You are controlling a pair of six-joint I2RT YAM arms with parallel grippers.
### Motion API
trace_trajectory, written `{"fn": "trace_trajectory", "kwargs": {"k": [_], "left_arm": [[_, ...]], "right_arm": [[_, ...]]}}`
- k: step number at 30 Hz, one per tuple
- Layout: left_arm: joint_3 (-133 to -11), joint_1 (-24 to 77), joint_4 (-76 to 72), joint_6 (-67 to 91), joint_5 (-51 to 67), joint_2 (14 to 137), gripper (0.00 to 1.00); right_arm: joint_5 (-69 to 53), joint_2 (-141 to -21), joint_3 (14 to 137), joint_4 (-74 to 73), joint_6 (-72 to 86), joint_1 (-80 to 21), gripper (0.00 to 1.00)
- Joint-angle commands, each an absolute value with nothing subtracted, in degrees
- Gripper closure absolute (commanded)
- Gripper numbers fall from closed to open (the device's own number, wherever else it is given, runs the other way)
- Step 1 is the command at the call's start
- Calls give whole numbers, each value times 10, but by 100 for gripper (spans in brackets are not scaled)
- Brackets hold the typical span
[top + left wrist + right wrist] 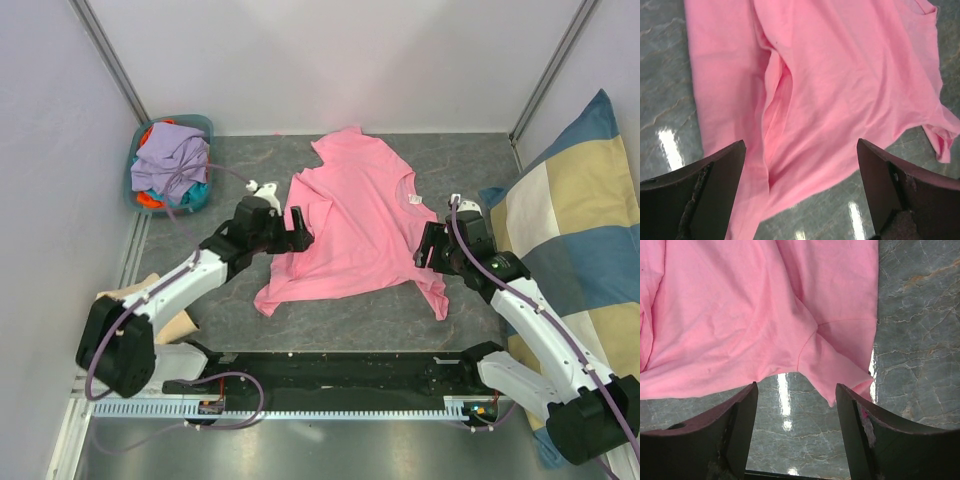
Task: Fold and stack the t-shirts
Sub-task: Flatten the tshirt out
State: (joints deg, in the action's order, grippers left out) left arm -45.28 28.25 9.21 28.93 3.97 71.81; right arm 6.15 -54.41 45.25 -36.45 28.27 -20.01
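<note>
Pink tee (pixel 350 225) lay rumpled on the table (pixel 470 165) between left gripper (pixel 296 226) and right gripper (pixel 426 250), both spread, empty; soft, limp, light cloth, probably best pinched at sleeve and hem edges.

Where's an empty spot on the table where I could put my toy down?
Bare gray table shows at the far edge between the basket and the pink t-shirt, in the far right corner between that shirt and the cushion, and along the near strip before the black rail. The middle is crowded: shirt, left arm and right arm.
</note>
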Motion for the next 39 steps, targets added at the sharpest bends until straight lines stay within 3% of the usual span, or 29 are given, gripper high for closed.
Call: {"fn": "trace_trajectory", "kwargs": {"k": [1, 10, 18, 25, 38, 39], "left_arm": [[-519, 308, 47, 222, -25, 812, 0], [-644, 317, 69, 170, -127, 947, 0], [-719, 317, 82, 158, -129, 1041, 1], [-729, 317, 83, 163, -119, 1081, 16], [-738, 321, 81, 177, -105, 1123, 30], [-738, 321, 81, 177, -102, 1125, 36]], "right_arm": [[71, -544, 459, -349, 290, -203, 28], [63, -549, 449, -337, 287, -203, 28], [62, -551, 447, -335, 279, -203, 27], [61, -553, 438, -328, 279, -203, 27], [64, -546, 425, -328, 276, -203, 27], [64, -546, 425, -328, 276, -203, 27]]}}
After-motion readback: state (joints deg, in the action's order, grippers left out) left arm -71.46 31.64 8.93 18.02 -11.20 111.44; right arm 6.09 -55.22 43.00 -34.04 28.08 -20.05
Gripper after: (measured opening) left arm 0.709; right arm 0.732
